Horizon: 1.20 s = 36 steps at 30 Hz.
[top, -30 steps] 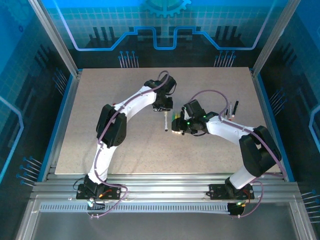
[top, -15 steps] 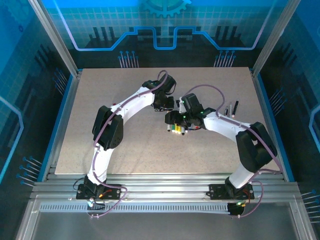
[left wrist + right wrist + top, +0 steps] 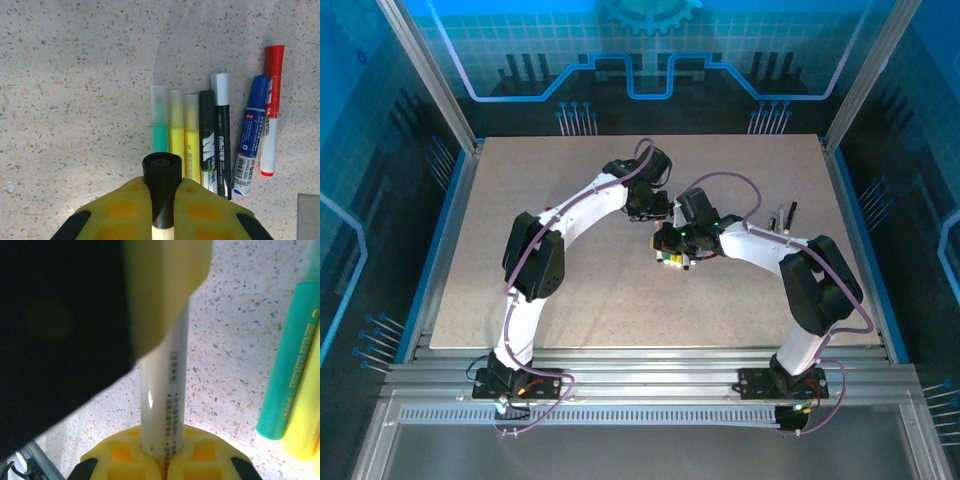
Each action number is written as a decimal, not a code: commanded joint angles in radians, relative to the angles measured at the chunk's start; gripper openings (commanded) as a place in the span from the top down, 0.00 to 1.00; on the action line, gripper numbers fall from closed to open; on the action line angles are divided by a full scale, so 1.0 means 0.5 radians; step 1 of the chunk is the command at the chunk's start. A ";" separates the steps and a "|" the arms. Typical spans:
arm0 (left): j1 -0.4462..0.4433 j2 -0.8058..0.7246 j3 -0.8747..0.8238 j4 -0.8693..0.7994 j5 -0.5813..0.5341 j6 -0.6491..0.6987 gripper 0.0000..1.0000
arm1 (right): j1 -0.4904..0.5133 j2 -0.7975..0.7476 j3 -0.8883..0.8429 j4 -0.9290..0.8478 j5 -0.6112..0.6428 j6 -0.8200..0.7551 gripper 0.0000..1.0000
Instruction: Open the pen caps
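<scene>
One pen is held between both grippers above the table. My left gripper [image 3: 162, 192] is shut on its black pen cap [image 3: 161, 167], whose end pokes out past the yellow fingers. The right gripper [image 3: 162, 442] is shut on the same pen's white barrel [image 3: 162, 385], which runs up to the left gripper's yellow finger [image 3: 165, 285]. From above, the left gripper [image 3: 655, 214] and right gripper [image 3: 666, 238] meet near the table's middle. Under them lies a row of capped pens: teal [image 3: 160, 127], two yellow [image 3: 176, 125], two black [image 3: 207, 135], blue [image 3: 252, 127] and red [image 3: 271, 100].
The row of pens [image 3: 676, 259] lies just in front of the grippers. A few dark small items [image 3: 784, 217] lie at the right of the table. A grey corner [image 3: 309, 217] shows at the lower right of the left wrist view.
The right gripper has swung left to the pen held by the left gripper and shut on its white barrel. The left gripper has held its grip and barely moved.
</scene>
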 commanded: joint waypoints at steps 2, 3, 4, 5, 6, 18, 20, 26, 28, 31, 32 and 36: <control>-0.013 -0.073 -0.025 -0.002 0.011 -0.048 1.00 | 0.029 -0.050 -0.004 0.030 -0.045 -0.034 1.00; -0.007 -0.069 -0.029 -0.003 0.004 -0.052 0.93 | 0.029 -0.065 -0.028 0.047 -0.052 -0.038 1.00; -0.010 -0.065 -0.034 -0.003 0.000 -0.052 0.87 | 0.029 -0.081 -0.050 0.067 -0.059 -0.040 1.00; -0.009 -0.061 -0.037 -0.003 -0.004 -0.053 0.84 | 0.029 -0.095 -0.067 0.083 -0.066 -0.041 1.00; -0.007 -0.057 -0.041 -0.005 -0.009 -0.055 0.81 | 0.029 -0.110 -0.084 0.093 -0.074 -0.040 1.00; -0.004 0.055 0.027 -0.023 -0.019 -0.067 0.77 | 0.028 -0.186 -0.134 0.088 -0.099 -0.073 1.00; -0.006 0.077 0.046 -0.032 -0.022 -0.070 0.77 | 0.030 -0.189 -0.133 0.084 -0.104 -0.075 1.00; 0.001 0.120 0.075 -0.035 -0.015 -0.079 0.69 | 0.033 -0.199 -0.142 0.062 -0.111 -0.079 1.00; 0.004 0.130 0.078 -0.033 -0.015 -0.085 0.67 | 0.033 -0.197 -0.145 0.058 -0.110 -0.075 1.00; 0.011 0.132 0.075 -0.026 -0.005 -0.082 0.69 | 0.034 -0.197 -0.161 0.067 -0.107 -0.068 1.00; 0.009 0.134 0.072 -0.020 -0.005 -0.083 0.71 | 0.036 -0.193 -0.165 0.069 -0.111 -0.065 1.00; 0.018 0.146 0.080 -0.009 0.018 -0.082 0.72 | 0.037 -0.182 -0.163 0.085 -0.114 -0.057 1.00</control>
